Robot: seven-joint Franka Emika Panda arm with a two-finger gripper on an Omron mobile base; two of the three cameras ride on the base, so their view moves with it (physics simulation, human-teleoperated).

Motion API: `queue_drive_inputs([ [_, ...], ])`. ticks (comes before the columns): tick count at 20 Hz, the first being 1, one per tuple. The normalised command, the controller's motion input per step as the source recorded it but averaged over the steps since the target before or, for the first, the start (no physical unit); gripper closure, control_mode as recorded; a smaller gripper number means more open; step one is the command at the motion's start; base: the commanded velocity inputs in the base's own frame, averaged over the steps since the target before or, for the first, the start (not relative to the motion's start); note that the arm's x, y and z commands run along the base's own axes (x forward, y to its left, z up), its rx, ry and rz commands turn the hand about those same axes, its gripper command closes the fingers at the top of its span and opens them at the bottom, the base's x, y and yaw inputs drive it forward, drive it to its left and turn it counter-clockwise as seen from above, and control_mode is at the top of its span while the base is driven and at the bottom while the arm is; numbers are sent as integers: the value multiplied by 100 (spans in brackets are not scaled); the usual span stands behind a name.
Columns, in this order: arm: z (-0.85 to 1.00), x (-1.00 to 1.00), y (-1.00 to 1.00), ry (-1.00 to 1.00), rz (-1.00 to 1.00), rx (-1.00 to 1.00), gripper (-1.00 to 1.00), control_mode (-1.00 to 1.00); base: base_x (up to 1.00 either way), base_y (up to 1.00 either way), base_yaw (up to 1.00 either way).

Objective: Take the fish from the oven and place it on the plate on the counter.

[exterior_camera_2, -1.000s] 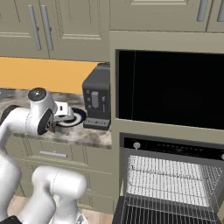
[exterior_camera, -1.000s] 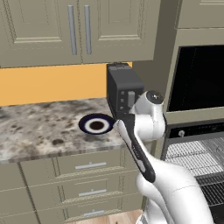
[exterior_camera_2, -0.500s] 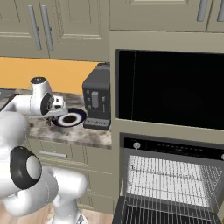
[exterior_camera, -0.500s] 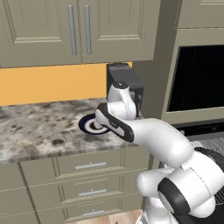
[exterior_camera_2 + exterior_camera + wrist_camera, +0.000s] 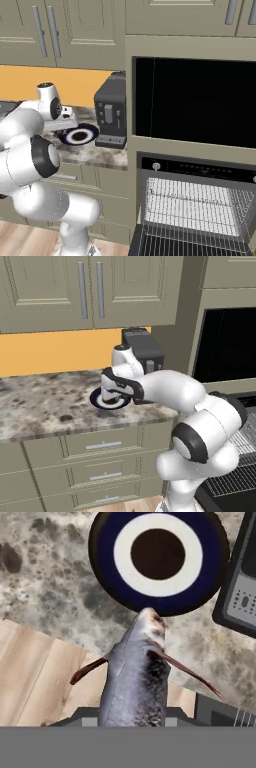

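In the hand view the grey fish [image 5: 136,677] with thin brown fins hangs from my gripper, which is shut on its tail end. Its head points at the near rim of the plate [image 5: 159,559], a round dish with a navy rim, white ring and dark brown centre. The fish is above the counter [image 5: 45,592] edge, just short of the plate. In the left base view my gripper [image 5: 109,392] hovers low over the plate [image 5: 100,402] on the granite counter [image 5: 45,406]. The right base view shows the plate [image 5: 80,135] and the open oven [image 5: 200,172] with wire racks.
A black coffee machine [image 5: 145,351] stands right behind and beside the plate, close to my wrist; it is also seen from the right [image 5: 111,117]. The oven door [image 5: 200,240] hangs open and low at the right. Upper cabinets [image 5: 90,291] hang over the counter.
My arm has swung left from in front of the coffee machine, and the hand has come forward to the plate's near edge. The fish stays in the jaws.
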Motion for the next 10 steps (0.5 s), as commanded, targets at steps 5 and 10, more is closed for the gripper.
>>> queue_drive_inputs([
  [5, -42, 18, 0, 0, 0, 0, 100, -100, 0, 0, 0],
  [10, -32, 31, 1, 0, 0, 0, 100, -100, 0, 0, 0],
])
